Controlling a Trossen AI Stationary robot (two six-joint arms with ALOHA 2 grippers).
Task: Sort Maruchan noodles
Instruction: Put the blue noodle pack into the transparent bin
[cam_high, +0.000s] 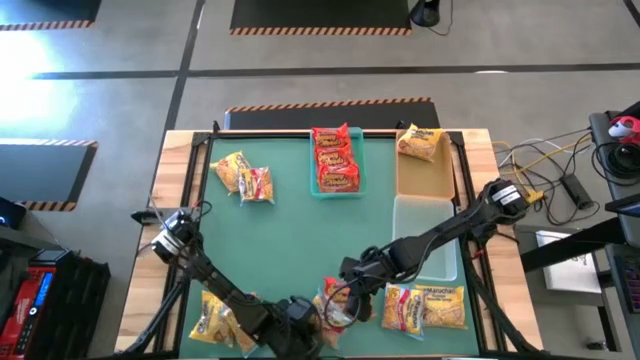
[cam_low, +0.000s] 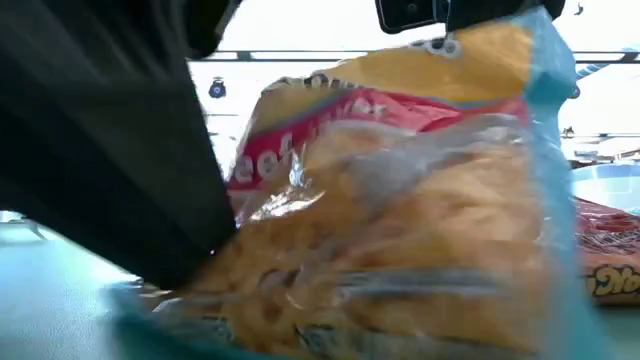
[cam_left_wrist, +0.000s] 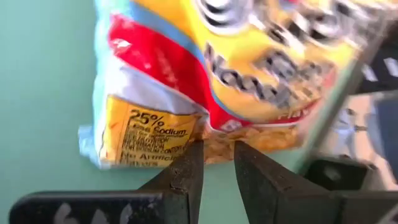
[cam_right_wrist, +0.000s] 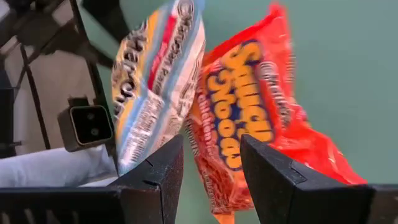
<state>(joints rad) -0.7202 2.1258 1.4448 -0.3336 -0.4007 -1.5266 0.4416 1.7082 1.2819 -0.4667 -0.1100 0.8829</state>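
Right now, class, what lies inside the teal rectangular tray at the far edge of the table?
The teal rectangular tray holds red crinkly ramen packets, seemingly three, overlapping in a row. They cover most of its floor, so anything beneath them cannot be seen.

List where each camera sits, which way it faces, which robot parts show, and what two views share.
High: overhead, straight down on the table; both arms, left gripper, right gripper.
Low: table height, level; a yellow packet fills it beside a dark arm part.
Left wrist: past its own fingers, part open at a yellow packet's edge.
Right wrist: past its open fingers at an orange packet.
Shared: the right wrist view also shows the yellow packet.
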